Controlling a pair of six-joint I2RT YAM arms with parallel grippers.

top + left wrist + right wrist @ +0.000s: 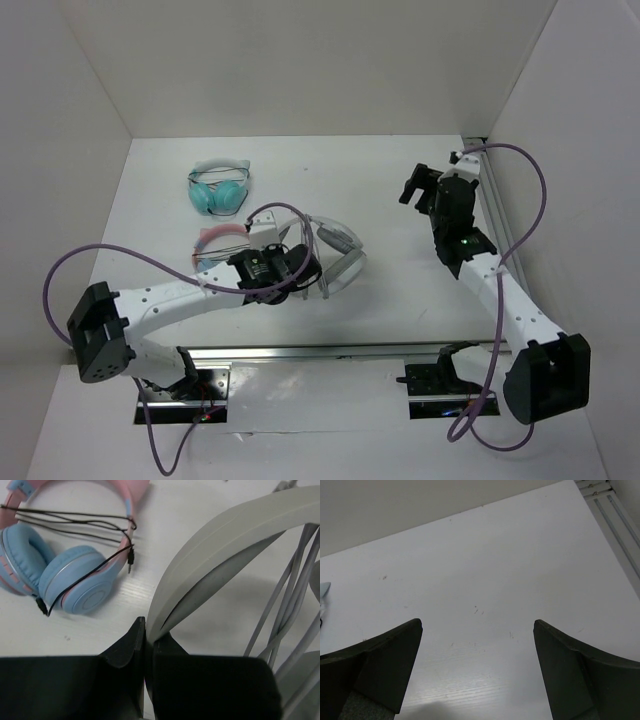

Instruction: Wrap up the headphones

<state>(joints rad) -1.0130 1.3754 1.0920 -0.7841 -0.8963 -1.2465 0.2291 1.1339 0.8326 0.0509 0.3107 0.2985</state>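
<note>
Three pairs in view: the headphones (pixel 338 248), light grey-white, are held up above the worktop near the middle. A pink-banded pair (pixel 214 240) lies just to their left, and a teal pair (pixel 220 190) farther back.
Headphones and left fingers: the wide pale headband (pixel 225 535) arches up and to the right from the left fingers (pixel 125 650), and its lower end runs straight down into the slit between them.
Left fingers: closed almost together, pinching the headband's end. The top view shows them (pixel 300 266) at the left side of the headphones.
Cable: thin grey cable (pixel 295 590) runs in several strands under the headband, on the right of the wrist view.
Pink-banded pair, close up: blue ear cups (pixel 75 580) and a thin black cord, apart from the fingers.
Right fingers: spread wide (pixel 380 665), holding nothing, with only bare worktop between them. They are well apart from the headphones, near the right rear (pixel 412 190).
</note>
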